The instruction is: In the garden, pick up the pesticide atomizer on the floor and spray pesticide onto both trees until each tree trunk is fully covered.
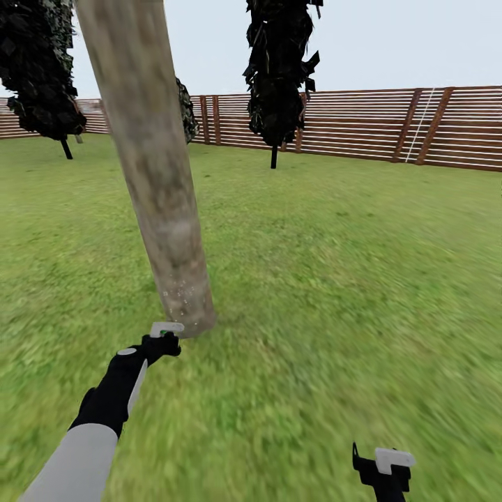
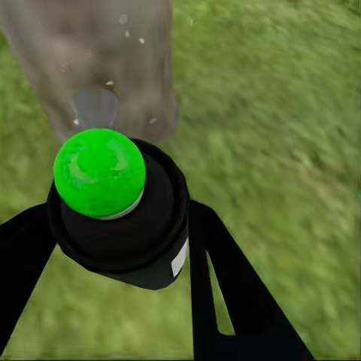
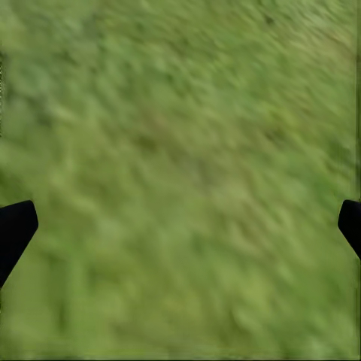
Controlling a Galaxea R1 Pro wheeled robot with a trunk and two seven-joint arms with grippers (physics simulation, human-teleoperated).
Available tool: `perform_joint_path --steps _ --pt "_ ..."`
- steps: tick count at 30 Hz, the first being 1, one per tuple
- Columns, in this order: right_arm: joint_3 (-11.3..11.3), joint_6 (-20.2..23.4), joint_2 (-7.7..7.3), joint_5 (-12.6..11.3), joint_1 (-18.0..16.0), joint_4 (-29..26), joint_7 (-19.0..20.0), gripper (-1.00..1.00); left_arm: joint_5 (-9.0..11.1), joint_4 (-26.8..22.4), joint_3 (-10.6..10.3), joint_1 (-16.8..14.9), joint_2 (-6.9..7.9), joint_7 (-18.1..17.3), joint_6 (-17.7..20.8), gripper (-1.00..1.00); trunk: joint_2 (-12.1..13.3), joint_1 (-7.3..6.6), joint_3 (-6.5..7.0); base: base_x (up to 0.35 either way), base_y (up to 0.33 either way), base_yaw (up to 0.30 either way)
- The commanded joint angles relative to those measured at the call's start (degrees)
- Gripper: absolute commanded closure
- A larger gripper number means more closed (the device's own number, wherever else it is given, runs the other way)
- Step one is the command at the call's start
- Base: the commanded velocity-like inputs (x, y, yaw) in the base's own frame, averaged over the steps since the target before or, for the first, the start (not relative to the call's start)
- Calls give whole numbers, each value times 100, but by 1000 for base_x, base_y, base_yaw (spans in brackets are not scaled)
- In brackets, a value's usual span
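1. Spraying was the step in hand, by my read: left gripper (image 1: 164,337) sat low, just beside the base of the tree trunk (image 1: 157,174), w/ pale specks dotting the bark down there.
2. Left wrist view: fingers (image 2: 226,293) were clamped on either side of the pesticide atomizer (image 2: 120,210), black body, bright green cap, pointed at the trunk's foot (image 2: 105,68). Held firm, nozzle close to the bark.
3. Centre: lawn (image 1: 335,265) ran back to the fence (image 1: 390,125), dark narrow trees (image 1: 279,70) in front of it.
4. Right gripper (image 1: 382,466) hung low at the frame edge over grass (image 3: 180,180); fingers wide apart, nothing btwn them.
5. Next, I'd judge: specks only low down, so the nozzle needed sweeping up and round the trunk, then on to the 2nd tree, which I couldn't pick out here.
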Motion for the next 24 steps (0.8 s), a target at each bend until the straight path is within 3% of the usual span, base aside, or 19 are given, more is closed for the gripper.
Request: perform_joint_path --steps 1,4,9,15,18,20,21,24 --pt "0 0 2 1 0 0 0 -100 5 -222 6 7 28 -3 90 100 0 0 0 -262 0 0" --pt "0 0 1 2 0 0 0 -100 6 -439 -23 10 26 -3 251 100 0 0 0 -97 0 0" --pt "0 0 -1 1 0 2 0 -100 5 -795 -41 -58 -57 5 855 100 0 0 0 -14 0 0" --pt "0 0 2 1 0 0 0 -100 7 -1037 -19 -46 131 5 1083 100 0 0 0 0 0 0" --pt "0 0 -1 2 0 2 0 -100 2 -1203 -366 -62 -66 5 1170 100 0 0 0 0 0 0" --pt "0 0 -2 2 0 1 0 -100 4 -1493 -475 -72 -108 5 1479 100 0 0 0 0 0 0" --pt "0 0 -2 2 0 0 0 -100 13 -1687 -460 -79 -77 5 1661 100 0 0 0 0 0 0" --pt "0 0 -2 2 0 0 0 -100 75 -1807 -147 -78 111 -1 1768 100 0 0 0 0 0 0"
